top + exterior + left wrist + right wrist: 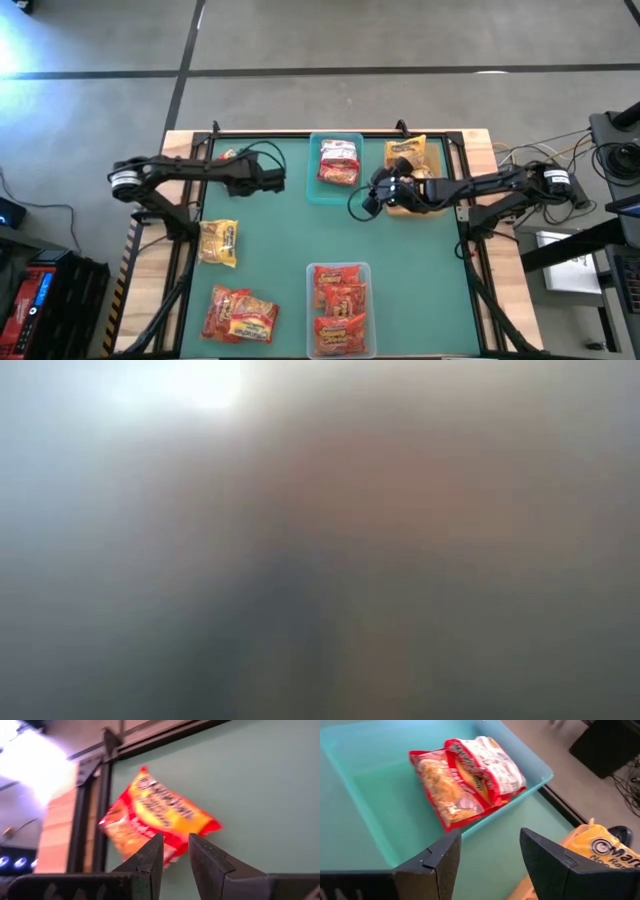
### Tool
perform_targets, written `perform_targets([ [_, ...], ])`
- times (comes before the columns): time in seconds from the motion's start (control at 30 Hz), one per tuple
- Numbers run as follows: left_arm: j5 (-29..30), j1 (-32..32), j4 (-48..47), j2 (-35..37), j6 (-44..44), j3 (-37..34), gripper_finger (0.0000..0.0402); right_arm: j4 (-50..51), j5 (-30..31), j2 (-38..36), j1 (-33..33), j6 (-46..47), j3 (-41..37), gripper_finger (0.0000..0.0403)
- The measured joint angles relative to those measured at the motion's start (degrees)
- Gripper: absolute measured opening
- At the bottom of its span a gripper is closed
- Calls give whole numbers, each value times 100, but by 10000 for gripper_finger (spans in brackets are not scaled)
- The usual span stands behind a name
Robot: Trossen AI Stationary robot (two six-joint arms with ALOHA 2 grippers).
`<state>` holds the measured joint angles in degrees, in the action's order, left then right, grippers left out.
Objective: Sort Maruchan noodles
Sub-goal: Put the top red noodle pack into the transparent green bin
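Observation:
A red-orange noodle packet (155,820) lies flat on the green table near its far left corner (228,155). My left gripper (175,851) hovers over the table just short of the packet, open by a narrow gap with nothing between its fingers. My right gripper (490,855) hangs open and empty over the table (366,198), between the teal bin (532,779) and the tan bin (398,208). Red-and-white packets (470,780) lie in the teal bin. Yellow packets (605,847) lie in the tan bin.
A clear bin (342,268) at the near middle holds red-orange packets (340,315). A yellow packet (218,242) and red-orange packets (240,312) lie loose on the table's left half. A black frame (300,131) runs along the table's edges.

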<state>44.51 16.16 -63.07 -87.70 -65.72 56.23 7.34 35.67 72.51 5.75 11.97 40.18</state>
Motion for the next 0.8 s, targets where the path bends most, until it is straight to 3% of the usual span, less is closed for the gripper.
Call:
perform_targets([
  [0.3, -349, 696, -71, -48, -479, -589, 75, 55, 18, 0, -313, -2, -11, 194],
  [0.8, -403, 759, 762, -46, -884, -1506, 75, 93, 34, 0, -364, 61, -13, 194],
])
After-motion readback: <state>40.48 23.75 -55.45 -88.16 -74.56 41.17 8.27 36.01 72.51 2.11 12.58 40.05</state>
